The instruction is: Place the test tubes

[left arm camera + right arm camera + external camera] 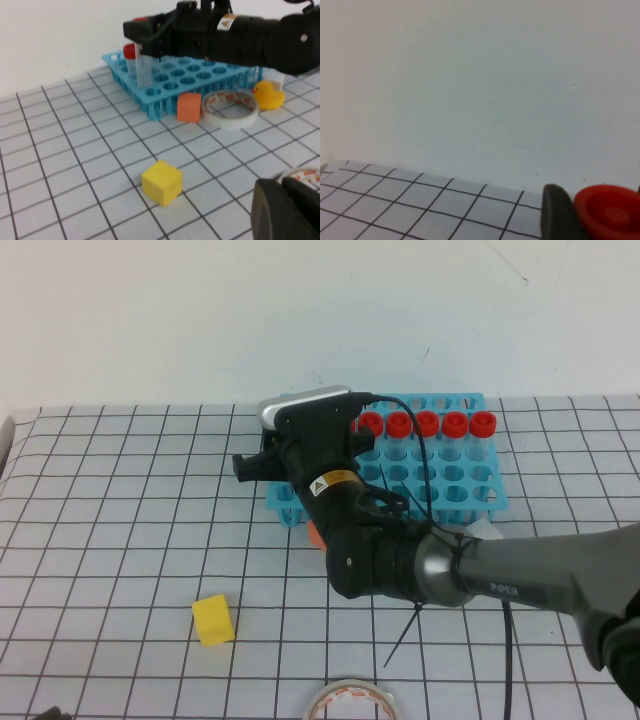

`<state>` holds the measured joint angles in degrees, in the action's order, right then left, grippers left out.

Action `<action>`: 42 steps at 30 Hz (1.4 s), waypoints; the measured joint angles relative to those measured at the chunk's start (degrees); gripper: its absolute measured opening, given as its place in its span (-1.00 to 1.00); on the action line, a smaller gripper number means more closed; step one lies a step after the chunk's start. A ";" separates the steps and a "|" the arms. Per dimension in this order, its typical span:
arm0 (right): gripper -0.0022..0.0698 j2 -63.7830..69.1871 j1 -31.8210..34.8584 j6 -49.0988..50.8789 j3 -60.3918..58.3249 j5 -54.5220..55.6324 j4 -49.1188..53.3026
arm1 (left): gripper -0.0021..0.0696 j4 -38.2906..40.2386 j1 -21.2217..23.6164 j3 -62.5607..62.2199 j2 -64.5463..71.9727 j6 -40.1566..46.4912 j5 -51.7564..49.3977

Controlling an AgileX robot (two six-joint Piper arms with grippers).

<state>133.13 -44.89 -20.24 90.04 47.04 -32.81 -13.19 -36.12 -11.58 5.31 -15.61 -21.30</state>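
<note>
A blue tube rack stands at the back centre of the gridded table, with several red-capped test tubes in one row. My right gripper hovers over the rack's left end, shut on a clear test tube that hangs upright just above the holes there. The tube's red cap sits between the fingers. Another capped tube stands in the rack right behind it. My left gripper is low near the front of the table, shut and holding nothing.
A yellow cube lies front left of the rack. An orange cube, a tape roll and a yellow duck sit along the rack's near side. A second tape roll lies at the front edge.
</note>
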 joint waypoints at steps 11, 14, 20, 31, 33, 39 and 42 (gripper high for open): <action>-0.16 0.37 2.12 1.57 1.18 -1.39 0.00 | -0.95 0.00 0.00 0.00 0.00 0.00 -0.83; -0.16 0.64 2.12 1.85 1.22 -1.70 1.46 | -0.95 0.00 0.00 0.00 0.00 0.00 -0.83; -0.16 1.21 2.12 2.08 1.56 -2.95 6.64 | -0.95 0.00 0.00 0.00 0.00 0.00 -0.95; -0.16 2.05 2.25 2.08 1.66 -4.43 7.16 | -0.95 0.00 0.00 0.00 0.00 0.00 -1.04; -0.16 2.05 2.25 2.08 1.66 -4.56 7.16 | -0.95 0.00 0.00 0.00 0.00 0.00 -1.04; -0.16 2.57 2.25 2.08 1.66 -5.08 7.16 | -0.95 0.00 0.00 0.00 0.00 0.00 -1.04; -0.16 2.57 2.25 2.08 1.79 -5.33 7.16 | -0.95 0.00 0.00 0.00 0.00 0.00 -1.04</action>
<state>135.70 -42.64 -18.16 91.83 41.71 -25.66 -13.19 -36.12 -11.58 5.31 -15.61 -22.34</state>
